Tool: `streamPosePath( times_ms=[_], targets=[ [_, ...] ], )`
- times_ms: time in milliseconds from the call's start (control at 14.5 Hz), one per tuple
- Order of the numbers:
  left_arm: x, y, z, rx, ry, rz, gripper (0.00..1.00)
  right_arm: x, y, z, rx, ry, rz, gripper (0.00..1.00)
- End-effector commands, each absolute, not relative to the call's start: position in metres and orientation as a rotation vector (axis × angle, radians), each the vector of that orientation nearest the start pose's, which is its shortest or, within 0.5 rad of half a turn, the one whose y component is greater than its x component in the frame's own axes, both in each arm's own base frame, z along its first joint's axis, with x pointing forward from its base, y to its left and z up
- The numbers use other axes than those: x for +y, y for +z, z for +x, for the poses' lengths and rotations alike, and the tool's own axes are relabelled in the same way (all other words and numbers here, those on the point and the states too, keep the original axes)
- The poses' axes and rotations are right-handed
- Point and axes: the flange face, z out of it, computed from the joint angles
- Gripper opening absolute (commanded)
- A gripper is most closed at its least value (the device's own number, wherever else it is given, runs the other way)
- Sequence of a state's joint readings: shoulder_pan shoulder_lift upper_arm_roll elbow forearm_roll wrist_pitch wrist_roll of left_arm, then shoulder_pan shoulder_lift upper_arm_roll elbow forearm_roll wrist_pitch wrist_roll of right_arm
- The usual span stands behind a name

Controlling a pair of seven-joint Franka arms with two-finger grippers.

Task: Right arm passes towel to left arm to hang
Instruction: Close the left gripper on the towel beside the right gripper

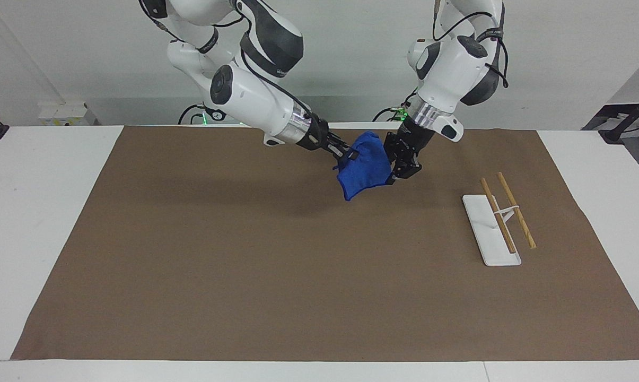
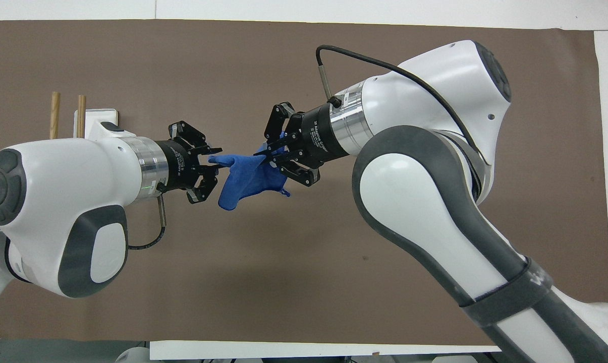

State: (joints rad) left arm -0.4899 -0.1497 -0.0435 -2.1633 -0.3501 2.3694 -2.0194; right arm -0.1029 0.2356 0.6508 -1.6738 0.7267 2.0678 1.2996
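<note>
The bright-blue towel [image 1: 364,170] hangs in the air between the two grippers, over the part of the brown mat near the robots. My right gripper [image 1: 346,155], with its looping black cable, is shut on one end of the towel [image 2: 248,176]. My left gripper [image 1: 392,172] is closing its fingers on the corner at the towel's other end. In the overhead view the left gripper [image 2: 214,162] and the right gripper [image 2: 266,156] face each other, with the cloth stretched between them.
A white rack base [image 1: 483,233] with two wooden rods [image 1: 515,209] stands on the brown mat [image 1: 245,265] toward the left arm's end of the table. In the overhead view the rods [image 2: 55,116] show past the left arm.
</note>
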Motion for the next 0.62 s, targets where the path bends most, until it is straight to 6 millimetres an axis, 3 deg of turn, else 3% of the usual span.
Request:
streamPosePath(
  times_ms=[0, 344, 412, 550],
  targets=[
    [-0.2817, 0.4991, 0.4557, 2.024, -0.244, 1.783, 0.0, 0.3361, 0.5281, 0.5527, 1.241, 0.705, -2.054, 0.0],
    [-0.2824, 0.4989, 0.4551, 2.022, -0.245, 1.788, 0.0, 0.3359, 0.5289, 0.553, 1.237, 0.698, -2.057, 0.0],
    [-0.2823, 0.4997, 0.4549, 2.021, -0.245, 1.787, 0.0, 0.3358, 0.5289, 0.5532, 1.231, 0.693, -2.06, 0.08],
    [-0.2802, 0.4996, 0.4561, 2.005, -0.238, 1.804, 0.0, 0.3336, 0.5284, 0.5539, 1.233, 0.691, -2.062, 0.69]
  ],
)
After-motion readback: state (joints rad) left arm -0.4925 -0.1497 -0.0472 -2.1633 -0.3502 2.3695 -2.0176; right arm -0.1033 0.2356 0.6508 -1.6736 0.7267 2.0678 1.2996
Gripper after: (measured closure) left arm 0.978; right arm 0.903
